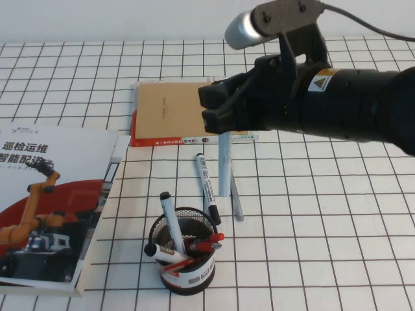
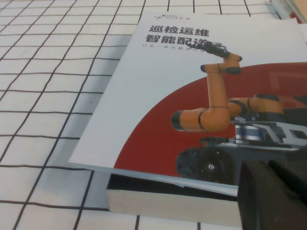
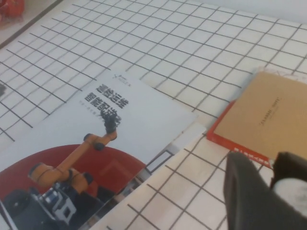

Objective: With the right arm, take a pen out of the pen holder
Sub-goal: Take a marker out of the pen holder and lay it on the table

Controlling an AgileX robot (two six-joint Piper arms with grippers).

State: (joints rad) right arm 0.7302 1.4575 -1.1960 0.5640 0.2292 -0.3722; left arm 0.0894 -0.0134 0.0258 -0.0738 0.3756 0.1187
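Pen out, step nearly done.
Right pincer [image 1: 213, 109] grips the pen [image 1: 224, 162] beyond the holder [image 1: 188, 275]; next I'd probably lay it on the counter [image 1: 324, 227]. Left pincer [image 2: 273, 191] hangs over the near-left book [image 2: 192, 72]; I cannot tell its state.

Black-gridded white table [image 1: 324, 214], black mesh pen holder [image 1: 189, 277], pale grey pen [image 1: 224, 168]

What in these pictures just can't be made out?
Left gripper: outside the high view; its wrist view shows only a dark blur by the booklet.
Right gripper, above the table: its jaws hide where they pinch the pen, high view; its wrist view cuts the pen off.
Pen holder: mesh wall hides the pens' lower ends, high view.
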